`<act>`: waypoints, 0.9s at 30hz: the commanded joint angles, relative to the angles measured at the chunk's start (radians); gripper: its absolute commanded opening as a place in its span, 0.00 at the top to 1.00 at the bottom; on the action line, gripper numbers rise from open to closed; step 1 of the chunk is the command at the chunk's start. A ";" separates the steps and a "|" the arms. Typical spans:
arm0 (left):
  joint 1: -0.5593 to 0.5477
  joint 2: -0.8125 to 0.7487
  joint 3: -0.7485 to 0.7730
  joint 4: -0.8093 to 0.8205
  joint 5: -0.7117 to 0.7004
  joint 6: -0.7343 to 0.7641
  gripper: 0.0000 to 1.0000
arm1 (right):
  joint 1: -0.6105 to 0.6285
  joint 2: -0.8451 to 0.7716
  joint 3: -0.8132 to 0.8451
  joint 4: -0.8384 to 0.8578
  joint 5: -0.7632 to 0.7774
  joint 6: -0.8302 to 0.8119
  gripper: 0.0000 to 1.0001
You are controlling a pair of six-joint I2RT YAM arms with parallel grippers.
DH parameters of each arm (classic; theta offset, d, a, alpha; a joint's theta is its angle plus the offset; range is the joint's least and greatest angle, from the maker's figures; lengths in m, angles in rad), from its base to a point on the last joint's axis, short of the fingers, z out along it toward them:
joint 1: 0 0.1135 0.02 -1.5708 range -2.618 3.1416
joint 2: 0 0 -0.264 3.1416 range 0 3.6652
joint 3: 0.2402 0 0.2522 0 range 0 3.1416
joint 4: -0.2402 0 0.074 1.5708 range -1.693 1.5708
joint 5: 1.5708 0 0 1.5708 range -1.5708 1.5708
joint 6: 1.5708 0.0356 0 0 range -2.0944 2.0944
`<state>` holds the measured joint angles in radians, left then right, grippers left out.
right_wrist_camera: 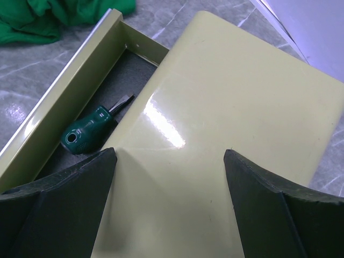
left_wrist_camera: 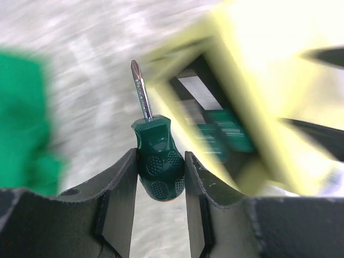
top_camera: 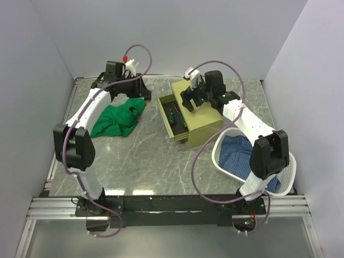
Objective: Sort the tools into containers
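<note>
My left gripper (left_wrist_camera: pixel 159 172) is shut on the handle of a green-handled screwdriver (left_wrist_camera: pixel 157 156), its Phillips tip pointing away from me. In the top view this gripper (top_camera: pixel 143 95) hovers just left of the olive-yellow chest (top_camera: pixel 207 126). The chest's top drawer (top_camera: pixel 164 115) is pulled out to the left, with two green-handled screwdrivers (top_camera: pixel 177 116) lying inside. My right gripper (right_wrist_camera: pixel 170 156) stands wide open just over the chest's glossy top (right_wrist_camera: pixel 231 91), holding nothing. One green-handled screwdriver (right_wrist_camera: pixel 88 134) shows in the drawer (right_wrist_camera: pixel 80 99) beside its left finger. The left wrist view is motion-blurred.
A crumpled green cloth (top_camera: pixel 117 119) lies on the marble table left of the chest. A white basket (top_camera: pixel 223 161) holding blue fabric stands at the right, by the right arm's base. Grey walls close in the table on three sides.
</note>
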<state>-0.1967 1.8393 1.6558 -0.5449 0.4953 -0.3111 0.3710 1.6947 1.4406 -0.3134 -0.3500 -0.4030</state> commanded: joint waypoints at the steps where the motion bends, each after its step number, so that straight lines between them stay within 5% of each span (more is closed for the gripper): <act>1: -0.064 -0.049 -0.068 0.120 0.219 -0.130 0.99 | 0.003 0.065 -0.078 -0.266 0.126 -0.080 0.10; 9: -0.144 -0.092 -0.206 0.209 0.232 -0.186 0.99 | 0.003 0.040 -0.100 -0.268 0.138 -0.088 0.10; 19: -0.216 0.003 -0.131 0.191 0.213 -0.177 0.96 | 0.003 0.003 -0.141 -0.263 0.149 -0.103 0.10; 23: -0.219 0.073 -0.065 0.168 0.216 -0.198 0.48 | 0.003 0.003 -0.140 -0.262 0.148 -0.105 0.10; 27: -0.218 0.118 -0.007 0.194 0.299 -0.181 0.36 | 0.003 0.010 -0.141 -0.263 0.143 -0.103 0.10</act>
<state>-0.4168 1.9362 1.5810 -0.3878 0.7189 -0.5007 0.3775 1.6413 1.3819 -0.2993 -0.3214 -0.4286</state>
